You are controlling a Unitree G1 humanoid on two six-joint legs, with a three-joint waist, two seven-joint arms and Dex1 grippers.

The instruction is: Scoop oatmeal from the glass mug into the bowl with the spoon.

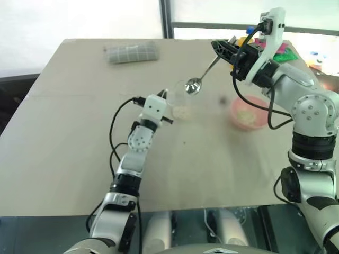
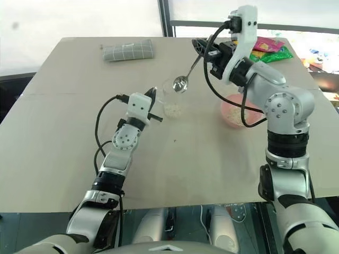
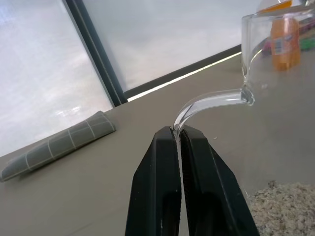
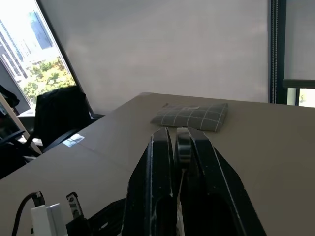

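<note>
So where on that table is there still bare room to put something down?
The near half of the table is bare, as is the stretch left of the left gripper up to the grey checked pouch. The crowded part is the far right corner, where the snack bags are.

- The glass mug [image 3: 275,44] is cut off by the left wrist view's edge; part of its rim and its right side are out of frame.
- The oatmeal [image 3: 285,206] in that mug runs off the picture's corner.
- The spoon [image 4: 183,147] handle is mostly hidden between the right gripper [image 4: 179,135] fingers in the right wrist view.
- Whether the spoon's head [image 1: 193,85] carries any oatmeal is too small to tell.
- The bowl [image 2: 235,114] is partly covered by the right arm and a cable.
</note>
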